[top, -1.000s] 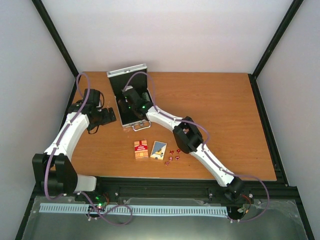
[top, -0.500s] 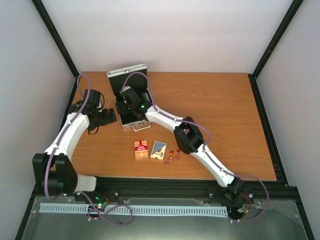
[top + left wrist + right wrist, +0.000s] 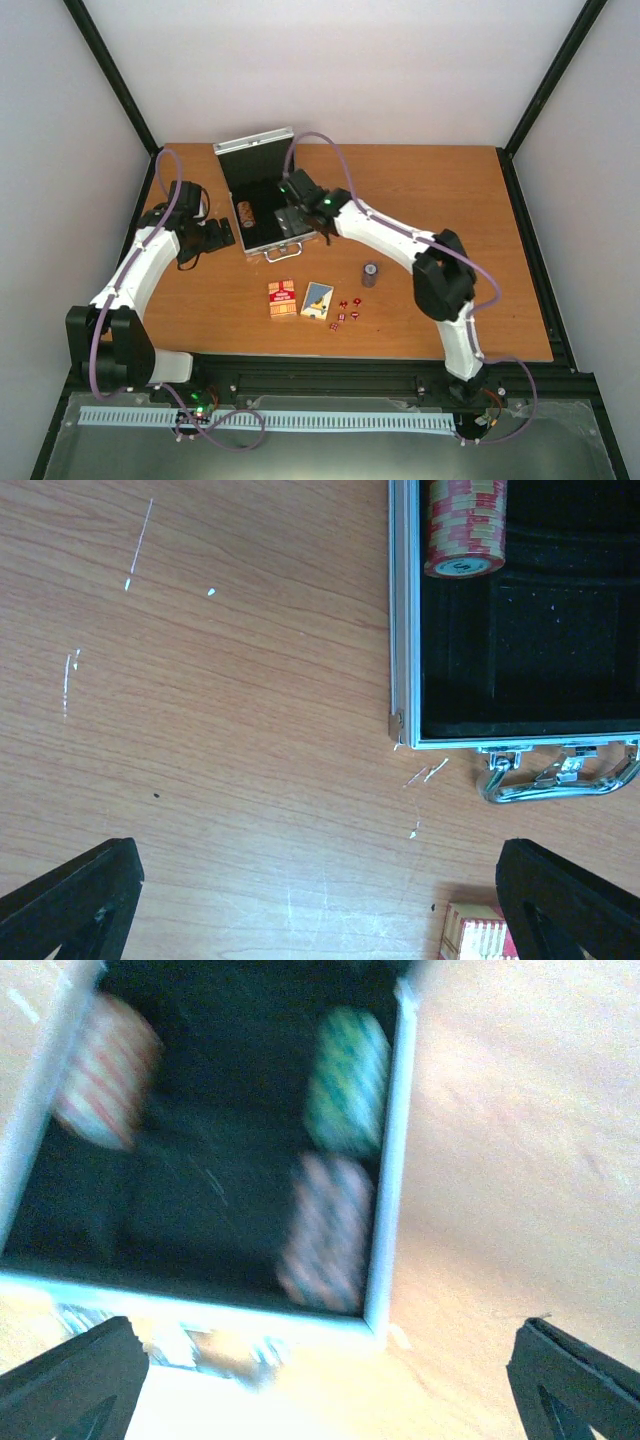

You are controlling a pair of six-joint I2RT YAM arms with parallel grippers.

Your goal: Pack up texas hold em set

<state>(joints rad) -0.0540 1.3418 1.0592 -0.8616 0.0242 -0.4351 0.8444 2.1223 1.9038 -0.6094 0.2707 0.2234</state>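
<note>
Three chip stacks (image 3: 348, 1080) lie in the briefcase (image 3: 256, 146) at the table's (image 3: 480, 220) eleven o'clock, left claw (image 3: 320, 850) and right claw (image 3: 325, 1345) both gaping wide, so I reckon the loose stack (image 3: 370, 274) at the case's four o'clock comes next.

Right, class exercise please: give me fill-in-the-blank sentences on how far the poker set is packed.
1. The lid of the briefcase stands ___.
2. The right wrist view shows ___ chip stacks lying inside it.
3. A dark chip stack stands on the ___.
4. The red deck and the blue-yellow deck lie ___ the briefcase.
Missing words: open; three; table; outside.
</note>
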